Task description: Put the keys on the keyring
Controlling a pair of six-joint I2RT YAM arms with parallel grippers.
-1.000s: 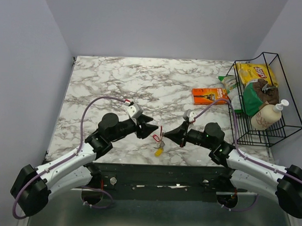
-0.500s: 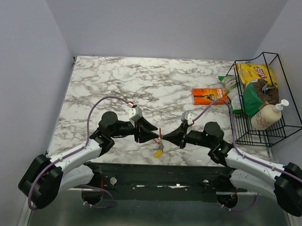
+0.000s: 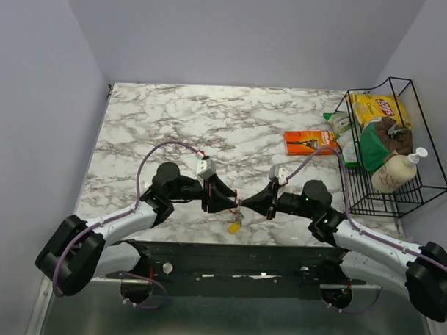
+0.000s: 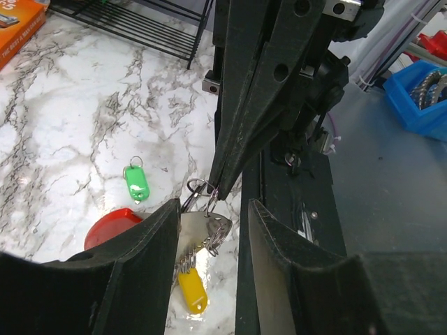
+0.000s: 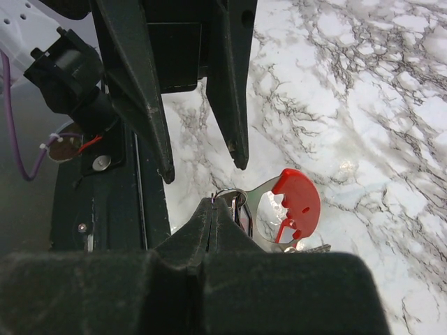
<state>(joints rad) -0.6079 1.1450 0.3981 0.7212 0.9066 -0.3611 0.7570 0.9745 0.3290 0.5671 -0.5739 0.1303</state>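
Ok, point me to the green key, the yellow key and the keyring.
green key (image 4: 137, 185), left wrist view, on its plastic head.
yellow key (image 4: 192, 292), left wrist view, on its plastic head.
keyring (image 4: 198, 188), left wrist view, on the thin wire loop.

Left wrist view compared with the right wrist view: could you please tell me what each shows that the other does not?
Only the left wrist view shows the green key, the yellow key, the orange packet and a blue bin. Only the right wrist view shows the left arm's black wrist. Both show the red bottle opener, the keyring pinched by the shut right gripper, the open left gripper and the marble table.
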